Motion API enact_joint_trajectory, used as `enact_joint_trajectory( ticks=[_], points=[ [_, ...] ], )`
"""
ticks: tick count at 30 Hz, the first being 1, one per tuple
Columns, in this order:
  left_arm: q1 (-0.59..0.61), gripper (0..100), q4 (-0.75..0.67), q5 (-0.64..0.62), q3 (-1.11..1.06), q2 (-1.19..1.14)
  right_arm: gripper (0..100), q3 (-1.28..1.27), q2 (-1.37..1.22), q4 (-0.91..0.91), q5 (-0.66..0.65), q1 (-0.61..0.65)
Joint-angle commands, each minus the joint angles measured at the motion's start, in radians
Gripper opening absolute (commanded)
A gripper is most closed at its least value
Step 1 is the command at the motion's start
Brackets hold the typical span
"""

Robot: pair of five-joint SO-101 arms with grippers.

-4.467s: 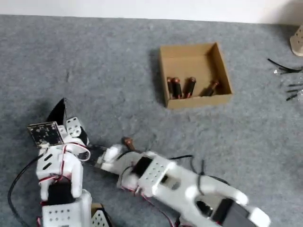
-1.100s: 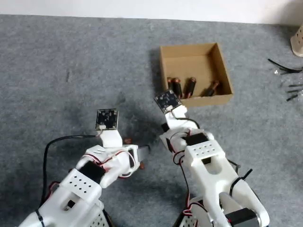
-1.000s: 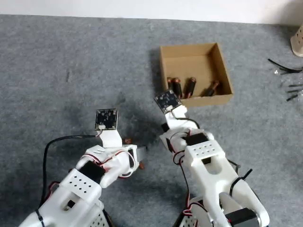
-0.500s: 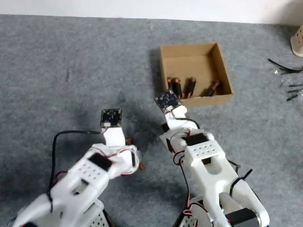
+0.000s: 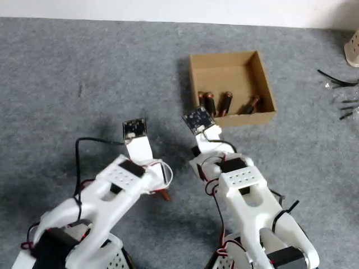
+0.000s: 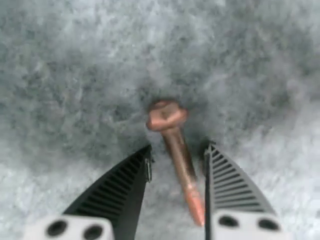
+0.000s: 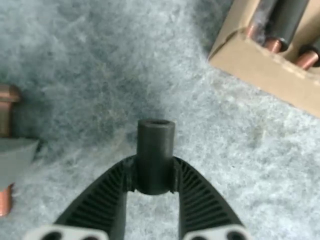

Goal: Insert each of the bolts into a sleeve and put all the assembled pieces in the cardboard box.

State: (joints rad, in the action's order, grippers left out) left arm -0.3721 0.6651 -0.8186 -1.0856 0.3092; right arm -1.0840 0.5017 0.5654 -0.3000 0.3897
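White arms (image 5: 241,193), black cable (image 5: 95,141), ribbed black fingers (image 6: 120,192)

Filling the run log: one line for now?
left gripper open astride bolt | right gripper shut on sleeve | cardboard box holds pieces

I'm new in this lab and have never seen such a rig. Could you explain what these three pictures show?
These are two small white robot arms, side by side on a table covered in grey felt. The high view looks down from a fixed camera on both, the left arm and the right arm. Beyond them stands a cardboard box holding assembled pieces, which are bolts pushed into sleeves. The other two pictures come from a camera on each arm's wrist, looking out along its fingers. The left gripper is open, with a finger on either side of a copper bolt lying on the felt. The right gripper is shut on a dark sleeve, near the box's corner.
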Motion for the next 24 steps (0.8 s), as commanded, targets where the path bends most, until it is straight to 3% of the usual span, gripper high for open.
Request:
enact_joint_trajectory(
  ticks=[1, 11, 15, 19, 24],
  points=[
    [0.016, 17, -0.069, -0.032, 0.065, -0.077, 0.5, 0.004, 0.018, -0.025, 0.002, -0.01],
    [0.021, 16, -0.08, -0.032, 0.111, -0.151, 0.5, 0.004, 0.018, -0.025, 0.0, -0.01],
    [0.021, 0, -0.08, -0.029, 0.111, -0.154, 0.5, 0.004, 0.018, -0.025, -0.002, -0.01],
    [0.016, 0, -0.081, -0.021, 0.111, -0.148, 0.5, 0.004, 0.019, -0.025, -0.002, -0.008],
    [0.076, 0, -0.157, 0.114, 0.116, -0.147, 0.5, -0.07, 0.09, -0.108, -0.003, 0.013]
  ],
)
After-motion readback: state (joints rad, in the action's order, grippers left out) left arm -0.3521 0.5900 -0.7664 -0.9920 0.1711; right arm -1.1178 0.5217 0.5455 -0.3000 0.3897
